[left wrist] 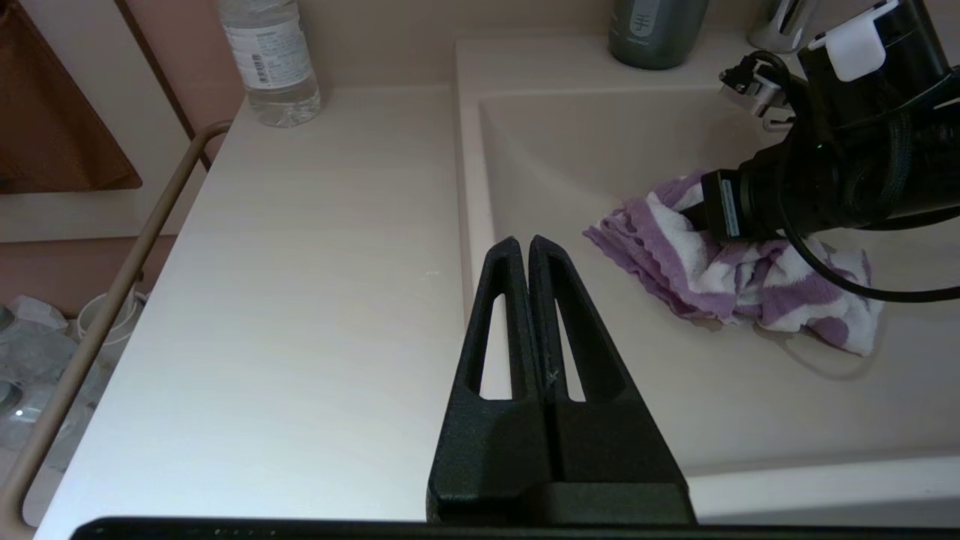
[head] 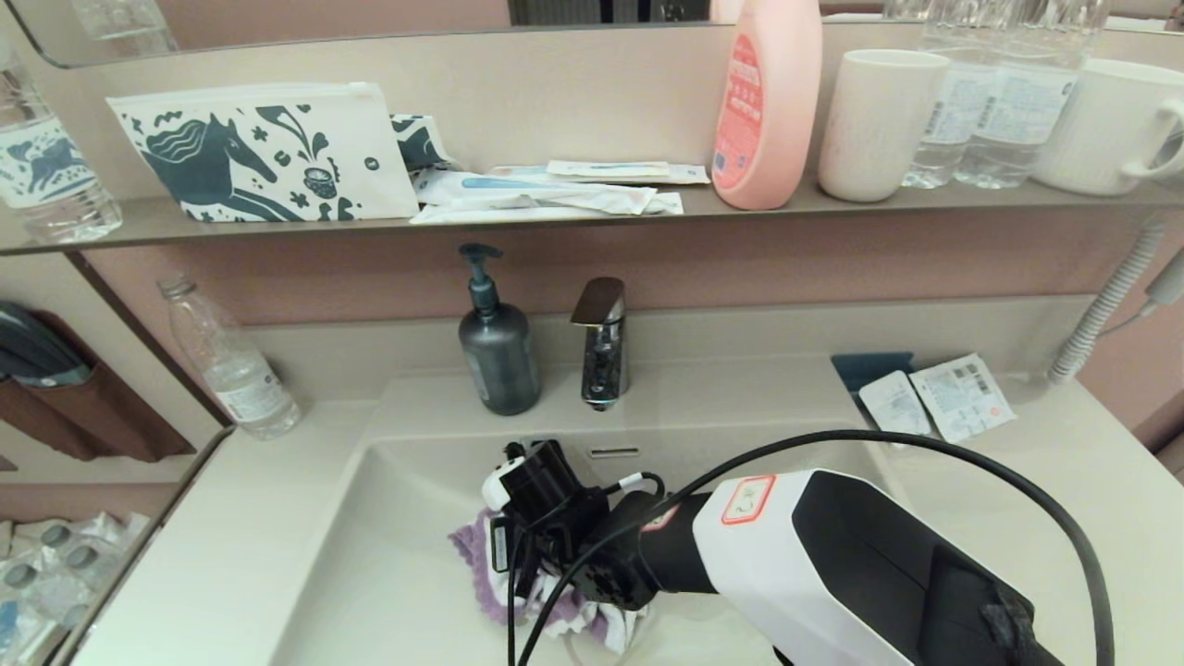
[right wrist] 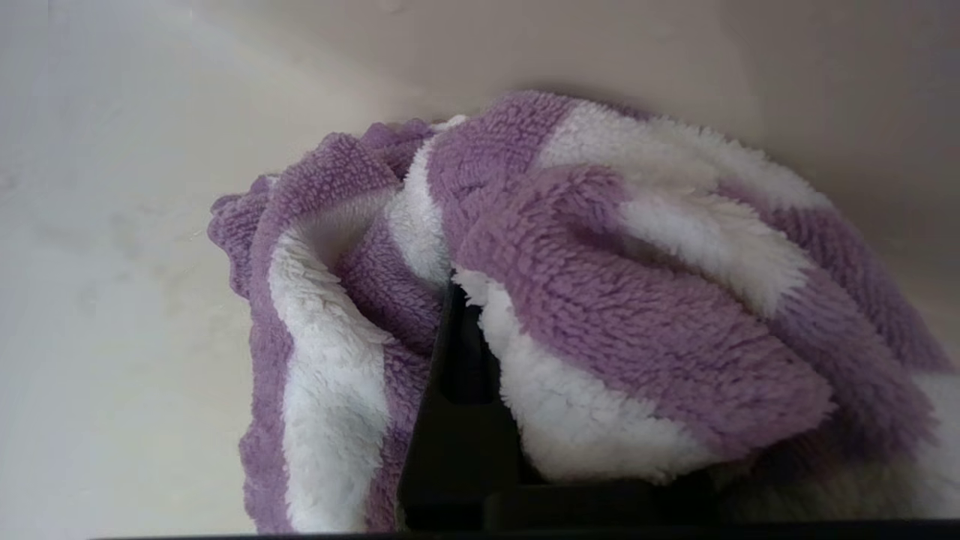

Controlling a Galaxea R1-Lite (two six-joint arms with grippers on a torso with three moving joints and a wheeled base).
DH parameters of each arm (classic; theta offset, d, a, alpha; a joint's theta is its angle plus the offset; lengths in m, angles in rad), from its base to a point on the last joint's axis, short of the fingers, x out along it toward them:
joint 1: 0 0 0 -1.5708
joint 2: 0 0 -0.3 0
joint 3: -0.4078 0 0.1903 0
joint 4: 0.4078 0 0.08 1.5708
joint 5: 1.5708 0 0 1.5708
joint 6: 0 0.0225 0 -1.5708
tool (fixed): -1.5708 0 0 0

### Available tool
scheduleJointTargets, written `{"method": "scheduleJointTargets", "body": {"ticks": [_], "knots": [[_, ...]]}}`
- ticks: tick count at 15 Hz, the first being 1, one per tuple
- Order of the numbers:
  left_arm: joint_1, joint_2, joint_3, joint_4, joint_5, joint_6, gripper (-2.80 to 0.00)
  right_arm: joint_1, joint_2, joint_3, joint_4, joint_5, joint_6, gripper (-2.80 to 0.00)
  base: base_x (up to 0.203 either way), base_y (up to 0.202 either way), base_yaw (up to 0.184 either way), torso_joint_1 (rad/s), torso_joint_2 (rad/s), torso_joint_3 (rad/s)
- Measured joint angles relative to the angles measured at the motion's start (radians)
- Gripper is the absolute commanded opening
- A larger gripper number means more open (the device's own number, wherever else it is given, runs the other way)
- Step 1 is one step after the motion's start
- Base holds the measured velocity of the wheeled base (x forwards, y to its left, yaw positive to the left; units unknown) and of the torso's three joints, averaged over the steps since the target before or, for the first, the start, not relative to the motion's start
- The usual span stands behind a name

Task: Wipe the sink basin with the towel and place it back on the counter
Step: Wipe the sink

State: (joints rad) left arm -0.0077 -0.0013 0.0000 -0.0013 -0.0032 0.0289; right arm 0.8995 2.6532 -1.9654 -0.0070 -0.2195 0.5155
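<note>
The purple and white striped towel (head: 478,566) lies bunched on the floor of the cream sink basin (head: 388,555). My right gripper (head: 514,566) reaches down into the basin and is shut on the towel (right wrist: 600,300), pressing it against the basin floor; its fingertips are buried in the cloth. Seen from the left wrist, the towel (left wrist: 697,270) spreads out under the right gripper (left wrist: 705,214). My left gripper (left wrist: 523,244) is shut and empty, hovering over the basin's left rim beside the counter (left wrist: 300,300). The drain plug is hidden; the overflow slot (head: 614,452) shows on the back wall.
A grey soap dispenser (head: 498,347) and chrome faucet (head: 601,342) stand behind the basin. A water bottle (head: 231,361) stands at the counter's back left, sachets (head: 939,398) at back right. The shelf (head: 555,217) above carries a horse-print pouch, pink bottle and cups.
</note>
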Motion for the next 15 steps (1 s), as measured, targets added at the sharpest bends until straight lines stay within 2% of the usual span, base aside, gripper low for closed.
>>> {"method": "scheduleJointTargets", "body": {"ticks": [5,11,15], "knots": [[0.0,0.0,0.0,0.0,0.0,0.0,-2.8,-0.041,-0.048,0.134,0.021,-0.072,-0.01,-2.8,0.0,0.0,0.0,0.0,0.0,0.0],[0.0,0.0,0.0,0.0,0.0,0.0,-2.8,-0.112,-0.187,0.466,-0.013,-0.15,-0.006,-2.8,0.0,0.0,0.0,0.0,0.0,0.0],[0.0,0.0,0.0,0.0,0.0,0.0,-2.8,-0.179,-0.279,0.663,0.014,-0.211,-0.005,-2.8,0.0,0.0,0.0,0.0,0.0,0.0]]}}
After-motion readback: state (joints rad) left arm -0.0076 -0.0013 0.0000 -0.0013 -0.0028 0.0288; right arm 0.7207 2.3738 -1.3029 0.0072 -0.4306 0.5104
